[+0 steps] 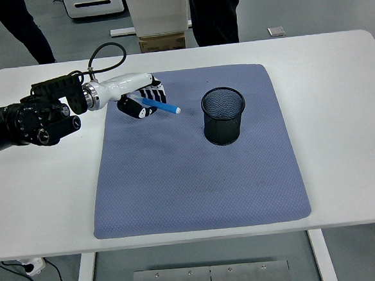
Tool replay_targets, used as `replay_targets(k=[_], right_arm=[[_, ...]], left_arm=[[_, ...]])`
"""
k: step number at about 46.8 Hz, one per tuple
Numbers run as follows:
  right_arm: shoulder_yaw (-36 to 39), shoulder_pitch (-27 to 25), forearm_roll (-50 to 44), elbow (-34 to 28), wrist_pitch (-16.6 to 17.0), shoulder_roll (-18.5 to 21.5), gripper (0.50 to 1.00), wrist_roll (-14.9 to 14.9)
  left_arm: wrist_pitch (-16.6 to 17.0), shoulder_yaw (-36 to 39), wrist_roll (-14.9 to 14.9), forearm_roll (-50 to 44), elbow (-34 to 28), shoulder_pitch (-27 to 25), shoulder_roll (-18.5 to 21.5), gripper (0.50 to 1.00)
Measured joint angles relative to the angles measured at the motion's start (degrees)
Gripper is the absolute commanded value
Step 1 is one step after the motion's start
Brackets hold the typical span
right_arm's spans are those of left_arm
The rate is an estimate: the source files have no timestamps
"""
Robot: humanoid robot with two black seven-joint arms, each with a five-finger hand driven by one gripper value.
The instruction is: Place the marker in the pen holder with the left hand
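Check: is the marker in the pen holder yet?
Not yet. The left hand holds the marker left of the upright pen holder.

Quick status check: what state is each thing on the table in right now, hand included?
Left robot hand: shut on the blue marker, raised above the mat.
Blue marker: gripped, tip pointing toward the holder, not inside it.
Black mesh pen holder: upright, looks empty.
Blue-grey mat: lying flat on the white table.

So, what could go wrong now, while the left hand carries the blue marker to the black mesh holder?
The marker sticks out sideways from the left hand, so its tip may strike the pen holder rim and tip the cup over. Only one end seems gripped, so it could also slip onto the mat.
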Motion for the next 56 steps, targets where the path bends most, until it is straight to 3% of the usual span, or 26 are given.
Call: replay_targets(k=[32, 43, 56], right_arm=[[0.0, 0.0, 0.0, 0.01, 0.0, 0.0, 1.0, 0.0], [0.0, 0.01, 0.0, 0.01, 0.0, 0.0, 1.0, 0.0], [0.0, 0.0, 0.0, 0.02, 0.0, 0.0, 1.0, -0.01]], left_arm=[[-5.21, -12.43, 0.75, -8.24, 0.37, -4.03, -1.06, 0.5], [-7.87, -18.01, 0.81, -13.5, 0.02, -4.27, -2.11, 0.5], [-12.08, -19.26, 1.23, -24.75, -0.64, -4.26, -3.71, 0.5]])
